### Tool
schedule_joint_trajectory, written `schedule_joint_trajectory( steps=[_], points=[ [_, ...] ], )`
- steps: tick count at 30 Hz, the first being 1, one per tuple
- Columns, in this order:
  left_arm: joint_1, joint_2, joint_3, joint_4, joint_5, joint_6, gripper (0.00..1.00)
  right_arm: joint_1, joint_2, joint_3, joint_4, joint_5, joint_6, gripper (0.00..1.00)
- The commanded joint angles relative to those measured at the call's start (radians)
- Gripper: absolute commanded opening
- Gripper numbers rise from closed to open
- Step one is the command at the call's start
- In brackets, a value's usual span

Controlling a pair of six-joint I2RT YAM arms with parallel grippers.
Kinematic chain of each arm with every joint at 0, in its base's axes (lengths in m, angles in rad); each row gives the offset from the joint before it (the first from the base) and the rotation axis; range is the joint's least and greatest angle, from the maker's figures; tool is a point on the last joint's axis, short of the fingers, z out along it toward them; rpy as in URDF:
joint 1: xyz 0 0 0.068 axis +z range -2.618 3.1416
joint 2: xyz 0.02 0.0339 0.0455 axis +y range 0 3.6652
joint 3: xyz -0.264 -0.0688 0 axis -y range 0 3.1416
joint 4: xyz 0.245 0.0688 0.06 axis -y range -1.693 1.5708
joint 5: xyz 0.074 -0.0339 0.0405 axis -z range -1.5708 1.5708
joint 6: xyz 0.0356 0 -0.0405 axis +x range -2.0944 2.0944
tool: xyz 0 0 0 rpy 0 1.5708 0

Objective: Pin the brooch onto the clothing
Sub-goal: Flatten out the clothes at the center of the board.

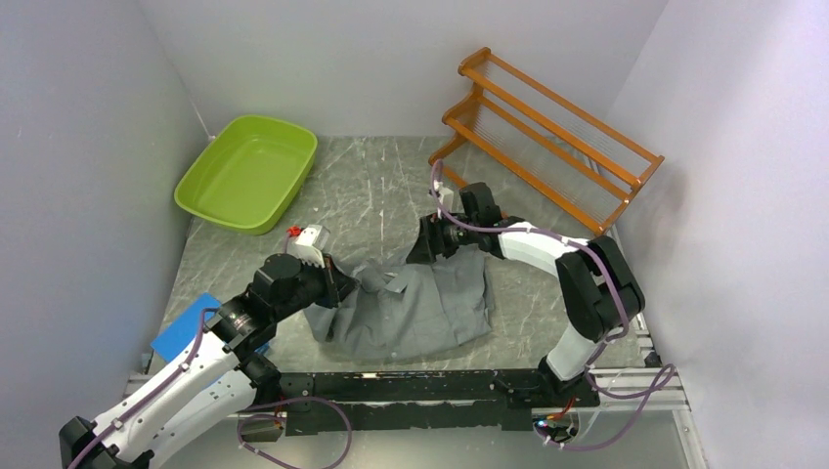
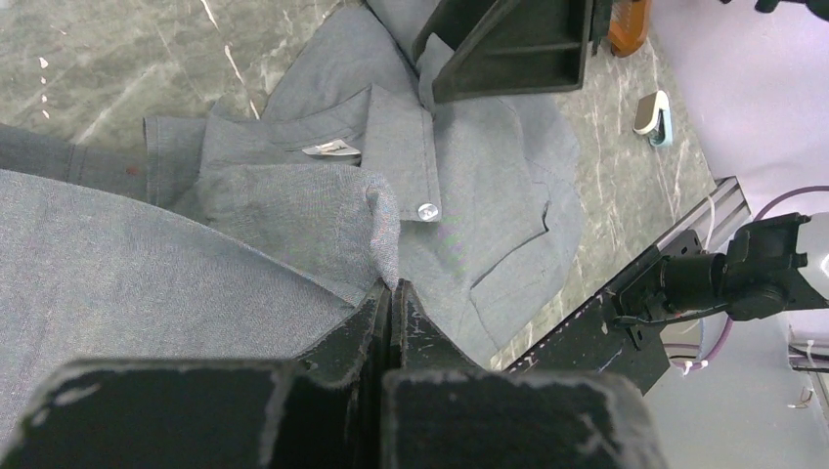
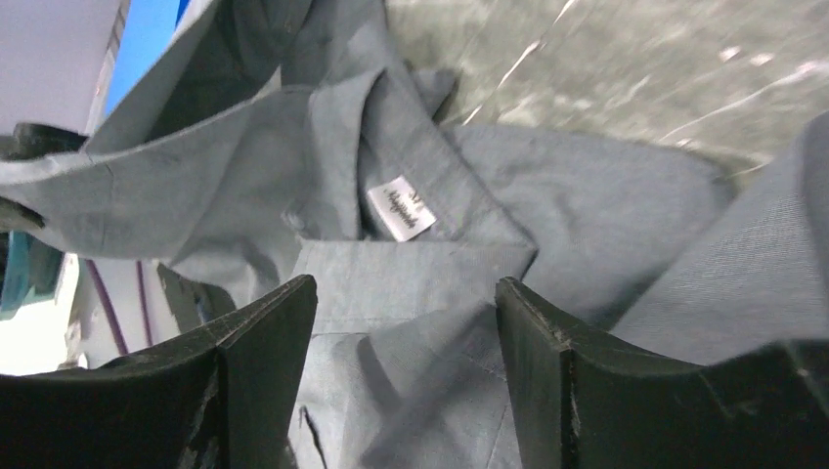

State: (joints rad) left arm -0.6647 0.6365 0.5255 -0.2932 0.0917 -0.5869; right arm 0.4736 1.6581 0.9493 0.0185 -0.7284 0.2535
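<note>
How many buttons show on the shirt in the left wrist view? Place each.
1. One small pale button sits on the front edge of the dark-grey shirt; folds may hide others.

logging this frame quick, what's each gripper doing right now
Left gripper: closed on a fold of the shirt.
Right gripper: open over the shirt, holding nothing.

Left tool [image 2: 391,291] clamped, right tool [image 3: 406,298] spread wide

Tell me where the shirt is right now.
In the top view the shirt lies crumpled at the near centre of the table, its left side pinched by the left gripper, the open right gripper over its collar.
</note>
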Motion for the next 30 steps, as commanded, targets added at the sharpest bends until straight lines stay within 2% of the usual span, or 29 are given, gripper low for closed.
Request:
schedule_joint_trajectory(
  steps=[1, 5, 8, 9, 17, 23, 28, 30],
  points=[
    [-0.001, -0.017, 0.012, 0.041, 0.003, 0.017, 0.03, 0.024, 0.005, 0.025, -0.036, -0.072, -0.035, 0.62],
    [-0.003, -0.017, 0.025, 0.035, 0.001, 0.027, 0.03, 0.024, -0.024, 0.024, -0.105, -0.062, -0.069, 0.37],
    [-0.003, -0.017, 0.046, 0.015, -0.007, 0.034, 0.03, 0.022, -0.093, 0.015, -0.13, -0.032, -0.063, 0.05],
    [-0.003, -0.017, 0.056, 0.008, -0.011, 0.041, 0.03, 0.021, -0.126, 0.015, -0.137, -0.02, -0.057, 0.0],
    [-0.002, -0.043, 0.104, -0.01, -0.078, 0.088, 0.03, -0.015, -0.471, 0.098, -0.208, 0.171, -0.041, 0.0],
    [-0.002, -0.033, 0.189, 0.008, -0.09, 0.162, 0.02, -0.021, -0.704, 0.159, -0.07, 0.284, -0.016, 0.0],
    [-0.003, -0.042, 0.21, -0.01, -0.121, 0.185, 0.03, -0.021, -0.845, -0.024, 0.081, 0.285, 0.018, 0.0],
    [-0.002, -0.058, 0.186, -0.028, -0.167, 0.159, 0.03, -0.019, -0.883, -0.143, 0.076, 0.274, 0.036, 0.07]
  ],
)
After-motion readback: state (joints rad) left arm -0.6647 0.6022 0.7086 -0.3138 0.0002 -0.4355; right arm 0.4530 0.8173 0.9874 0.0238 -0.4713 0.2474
